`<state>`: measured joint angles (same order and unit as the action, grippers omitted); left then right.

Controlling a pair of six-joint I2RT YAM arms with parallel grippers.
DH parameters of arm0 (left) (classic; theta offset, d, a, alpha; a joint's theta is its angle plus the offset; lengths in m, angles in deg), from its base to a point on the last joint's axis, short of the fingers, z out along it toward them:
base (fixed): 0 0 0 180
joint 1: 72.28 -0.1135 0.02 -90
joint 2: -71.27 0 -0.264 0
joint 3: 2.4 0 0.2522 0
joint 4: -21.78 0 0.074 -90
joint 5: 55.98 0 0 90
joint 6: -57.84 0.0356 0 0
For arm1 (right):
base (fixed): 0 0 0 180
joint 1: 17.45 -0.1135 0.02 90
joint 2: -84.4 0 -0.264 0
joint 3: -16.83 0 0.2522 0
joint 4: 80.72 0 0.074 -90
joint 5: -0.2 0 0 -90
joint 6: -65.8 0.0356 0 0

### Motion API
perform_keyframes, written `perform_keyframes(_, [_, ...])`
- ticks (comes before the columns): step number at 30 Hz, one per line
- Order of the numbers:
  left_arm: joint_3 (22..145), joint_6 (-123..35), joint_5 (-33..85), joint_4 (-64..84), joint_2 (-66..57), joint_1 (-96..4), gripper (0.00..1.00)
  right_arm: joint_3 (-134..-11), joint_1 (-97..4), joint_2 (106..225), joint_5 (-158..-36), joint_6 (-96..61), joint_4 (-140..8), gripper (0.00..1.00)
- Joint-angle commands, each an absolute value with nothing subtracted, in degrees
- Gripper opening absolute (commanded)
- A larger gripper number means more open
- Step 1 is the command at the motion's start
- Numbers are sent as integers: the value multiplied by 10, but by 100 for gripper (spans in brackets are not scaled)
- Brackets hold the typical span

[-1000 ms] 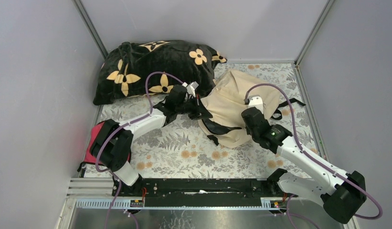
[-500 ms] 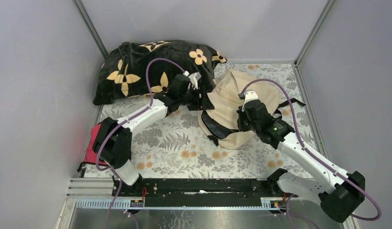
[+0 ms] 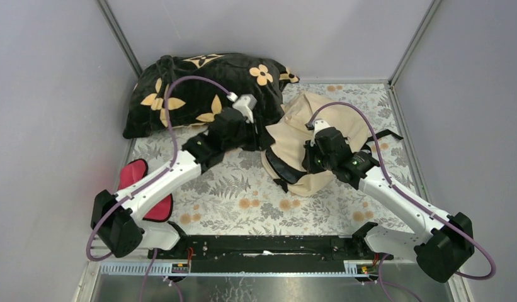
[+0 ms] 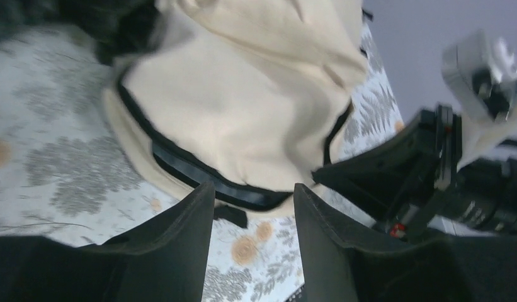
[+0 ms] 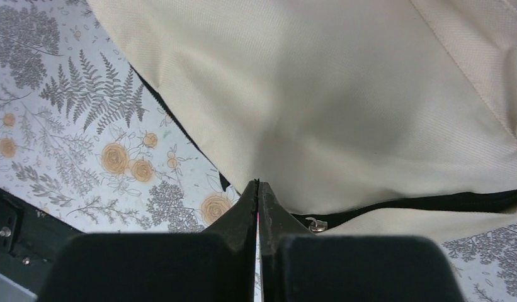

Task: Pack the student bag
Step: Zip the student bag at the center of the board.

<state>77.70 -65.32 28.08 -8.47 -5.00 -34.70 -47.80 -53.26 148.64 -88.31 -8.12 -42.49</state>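
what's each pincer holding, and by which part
Left pincer open, holding nothing. Right pincer shut against the backpack at its flap edge; pinched fabric cannot be told.

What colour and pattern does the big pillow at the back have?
Black pillow with tan flowers, clearest in the top external view.

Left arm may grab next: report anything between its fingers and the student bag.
Nothing visible. The left gripper stands open, the black zip edge of the student bag just past its fingers, only flowered cloth below. The right gripper sits off to one side at the bag's edge.
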Motion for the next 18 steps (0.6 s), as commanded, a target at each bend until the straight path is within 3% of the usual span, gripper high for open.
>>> perform_keyframes(1, [734,-678,240,-33,-77,-285,56,-491,-530,1474,-931,-65,-477,0])
perform_keyframes(11, [654,-757,189,89,-87,-260,60,-500,-530,1496,-1017,-45,-510,0])
perform_keyframes(12, [651,-761,189,95,-89,-259,61,-509,-530,1501,-1008,-48,-494,6])
perform_keyframes(14, [647,-767,189,101,-93,-256,61,-524,-530,1503,-977,-54,-465,34])
perform_keyframes(18, [652,-767,196,99,-105,-243,62,-530,-530,1461,-872,-44,-436,53])
